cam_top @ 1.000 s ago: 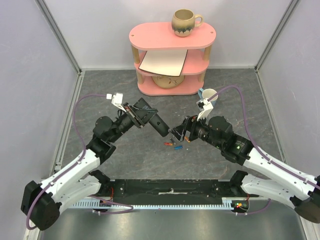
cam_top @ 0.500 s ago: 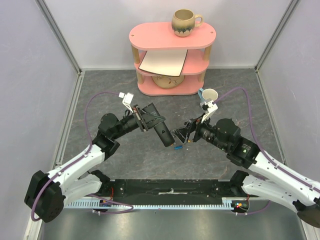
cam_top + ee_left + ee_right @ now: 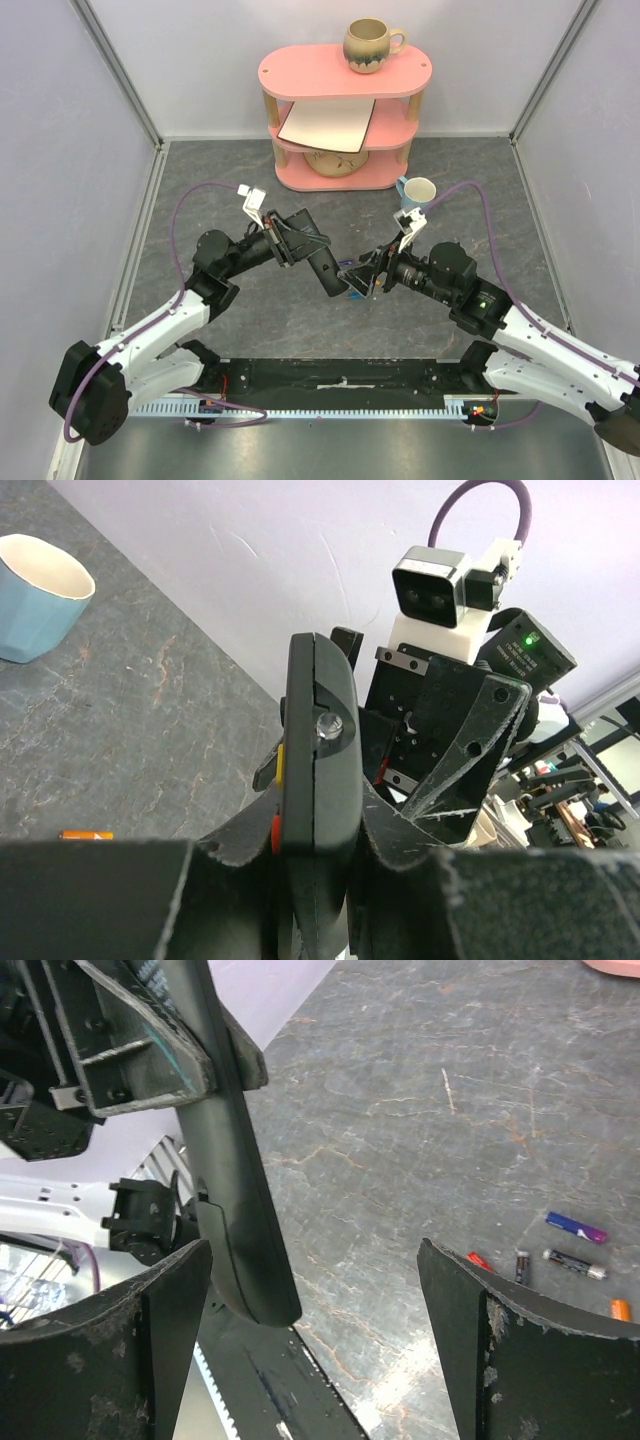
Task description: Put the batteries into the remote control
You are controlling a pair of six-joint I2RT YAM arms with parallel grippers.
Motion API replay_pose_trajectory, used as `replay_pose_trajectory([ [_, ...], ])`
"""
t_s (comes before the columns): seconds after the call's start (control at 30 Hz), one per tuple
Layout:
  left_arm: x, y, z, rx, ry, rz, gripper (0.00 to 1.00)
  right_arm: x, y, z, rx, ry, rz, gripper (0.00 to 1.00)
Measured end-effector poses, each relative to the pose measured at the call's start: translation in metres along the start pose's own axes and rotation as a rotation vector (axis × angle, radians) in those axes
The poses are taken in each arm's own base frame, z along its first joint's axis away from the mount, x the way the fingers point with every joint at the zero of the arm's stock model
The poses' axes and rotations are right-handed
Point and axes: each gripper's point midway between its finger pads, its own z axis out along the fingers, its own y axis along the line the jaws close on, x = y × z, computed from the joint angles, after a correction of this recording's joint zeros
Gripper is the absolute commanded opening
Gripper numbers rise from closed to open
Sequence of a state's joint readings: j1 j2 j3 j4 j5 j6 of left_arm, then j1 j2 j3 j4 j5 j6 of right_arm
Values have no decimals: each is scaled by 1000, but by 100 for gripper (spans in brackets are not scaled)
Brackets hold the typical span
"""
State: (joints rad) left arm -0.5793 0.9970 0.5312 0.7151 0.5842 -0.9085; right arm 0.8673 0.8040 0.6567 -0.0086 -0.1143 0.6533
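Now the remote control (image 3: pixel 325 272) is held up.
It is gripped by the left fingers (image 3: pixel 110 900); the right fingers (image 3: pixel 160 1345) are spread wide near it; the batteries (image 3: pixel 573 1261) are seen on the surface (image 3: pixel 450 1060).

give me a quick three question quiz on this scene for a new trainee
1. True or false: the left gripper is clamped on the remote control.
2. Fill in: the right gripper has its jaws ____ (open or shut).
3. Pick one: the loose batteries are
A. lying on the table
B. held in the right gripper
C. held in the left gripper

Key: 1 true; 2 open; 3 A
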Motion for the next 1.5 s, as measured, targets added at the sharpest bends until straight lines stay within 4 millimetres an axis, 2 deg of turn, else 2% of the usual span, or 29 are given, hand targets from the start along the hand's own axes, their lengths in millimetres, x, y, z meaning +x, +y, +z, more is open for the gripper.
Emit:
replay_pose_trajectory([
  [0.33, 5, -5, -4, 39, 10, 17, 2, -1, 26, 3, -139, 8, 15, 91],
  [0.6, 14, -20, -14, 128, 26, 87, 2, 0, 26, -1, -148, -3, 15, 91],
  [0.77, 11, -31, -21, 164, 5, 171, 2, -4, 27, -4, -153, -17, -1, 89],
  [0.9, 10, -32, -23, 162, -6, 203, 2, 3, 19, -1, -118, 18, -28, 88],
  [0.97, 10, -26, -22, 132, -9, 190, 2, 5, 11, 3, -72, 45, -46, 89],
  [1.07, 8, -3, -14, 7, 13, 115, 2, 3, 2, 4, -10, 58, -71, 89],
  [1.23, 1, 41, 1, -220, 29, 2, 2, -15, -8, 6, 90, 49, -120, 93],
  [1.37, 11, 74, 0, -378, 46, -99, 2, -26, -9, 13, 151, 59, -169, 97],
  [1.5, 17, 93, -3, -478, 61, -165, 2, -24, -8, 25, 192, 99, -216, 98],
])
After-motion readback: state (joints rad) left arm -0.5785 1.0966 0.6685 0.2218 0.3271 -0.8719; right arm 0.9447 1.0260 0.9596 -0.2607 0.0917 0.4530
